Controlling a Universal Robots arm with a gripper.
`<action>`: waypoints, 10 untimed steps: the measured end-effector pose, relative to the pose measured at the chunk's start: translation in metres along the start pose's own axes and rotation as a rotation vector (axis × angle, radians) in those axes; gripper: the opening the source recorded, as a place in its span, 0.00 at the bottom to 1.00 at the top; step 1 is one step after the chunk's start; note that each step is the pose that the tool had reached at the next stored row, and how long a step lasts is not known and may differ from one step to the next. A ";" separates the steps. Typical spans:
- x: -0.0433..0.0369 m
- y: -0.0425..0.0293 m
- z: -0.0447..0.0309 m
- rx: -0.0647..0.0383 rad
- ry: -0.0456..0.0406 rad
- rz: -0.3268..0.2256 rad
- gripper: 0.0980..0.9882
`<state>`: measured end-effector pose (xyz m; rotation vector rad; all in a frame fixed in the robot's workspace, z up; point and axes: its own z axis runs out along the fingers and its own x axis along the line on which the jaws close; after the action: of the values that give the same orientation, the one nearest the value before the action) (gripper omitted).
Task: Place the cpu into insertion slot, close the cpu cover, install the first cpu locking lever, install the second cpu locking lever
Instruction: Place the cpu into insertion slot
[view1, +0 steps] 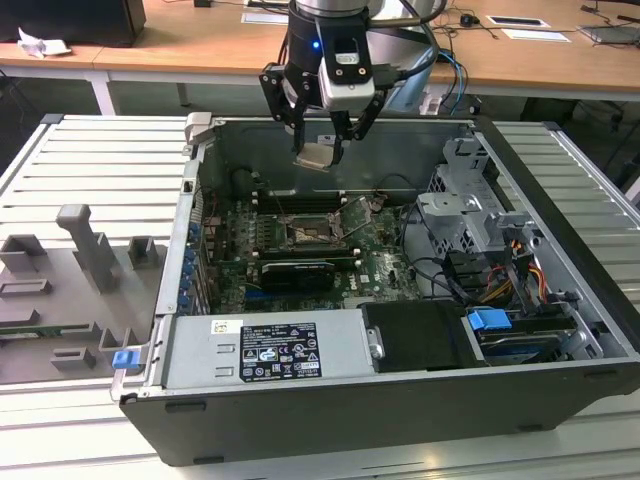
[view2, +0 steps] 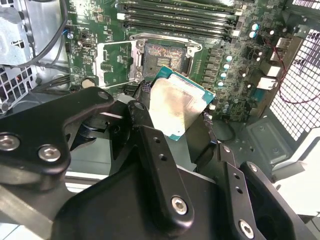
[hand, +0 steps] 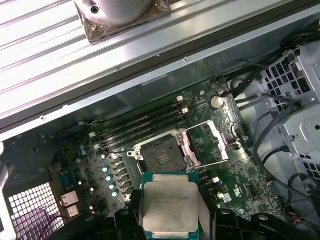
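Gripper (view1: 318, 150) of the arm pinches the cpu (view1: 315, 157) by two opposite edges, its fingers closed on the chip. It hangs high above the insertion slot (view1: 307, 232), about level with the top rim of the computer case (view1: 560, 200), and well apart from the board.

I judge that the first step is in hand: the cpu is carried but not yet placed. In the first wrist view the insertion slot (hand: 160, 155) lies bare, with its dark contact field open. The cpu cover (hand: 207, 142) is swung up and away from the slot, on the side toward the drive cage (view1: 465, 200), so nothing lies over the slot.

Placing calls for the chip to be level and square to the slot's rim, and lowered gently, because I expect the contacts are delicate. In the exterior view the chip looks a little tilted.

Around the slot, the memory slots (view1: 300, 195) run just beside it on the far side, and the expansion card (view1: 297, 272) lies on the near side. Loose cables (view1: 430, 265) curl beyond the raised cover. The upright cover seems the nearest thing a finger could touch.
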<state>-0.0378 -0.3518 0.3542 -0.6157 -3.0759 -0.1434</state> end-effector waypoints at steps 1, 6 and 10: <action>0.0000 0.0000 0.0000 0.000 -0.0003 0.004 0.48; 0.0000 0.0000 0.0003 -0.001 -0.0021 0.024 0.48; 0.0000 -0.0001 0.0006 -0.001 -0.0040 0.045 0.48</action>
<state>-0.0378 -0.3518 0.3536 -0.6856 -3.0632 -0.1437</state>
